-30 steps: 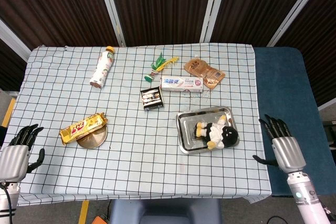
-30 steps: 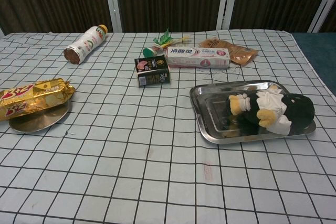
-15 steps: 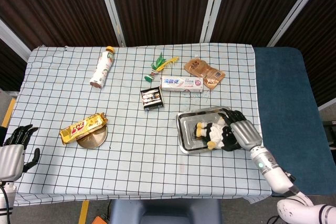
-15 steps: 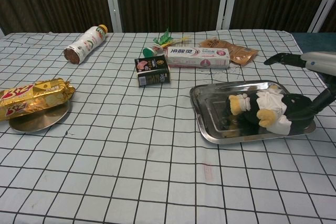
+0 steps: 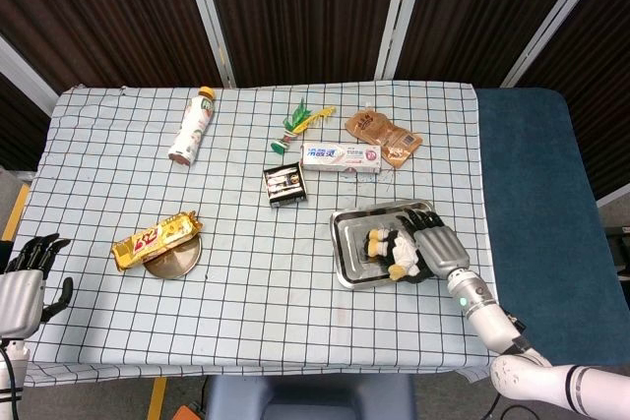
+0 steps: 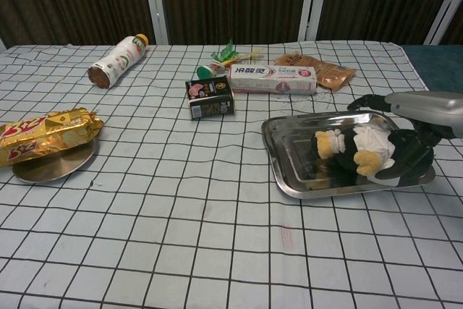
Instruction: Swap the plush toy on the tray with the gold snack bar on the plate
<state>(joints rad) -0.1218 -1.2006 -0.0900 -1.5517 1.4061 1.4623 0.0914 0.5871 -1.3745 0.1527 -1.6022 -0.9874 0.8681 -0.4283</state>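
The table under its white cloth with a black grid carries everything, and on it the one real change of the last second is at about four o'clock from the centre: the robot's right hand, which a second ago hung off the cloth's right edge with fingers spread, has swung in over the rectangular shiny steel tray and now hovers open over the black, white and yellow plush toy. In the chest view its dark fingers reach past the toy's far side, still open and not yet closed in a grasp; the toy lies on its side in the tray, unmoved and not lifted. This reads as the opening of the swap, with the toy to be picked up first and nothing exchanged yet. The round flat metal plate sits at about eight o'clock with the gold-wrapped snack bar lying across its upper rim, exactly where it was a second ago. The left hand, at the cloth's lower left edge and well apart from the bar, has drifted slightly lower and rests released, fingers apart, holding nothing. The white beverage bottle with an orange cap, the white toothpaste box and the small dark carton have not moved.
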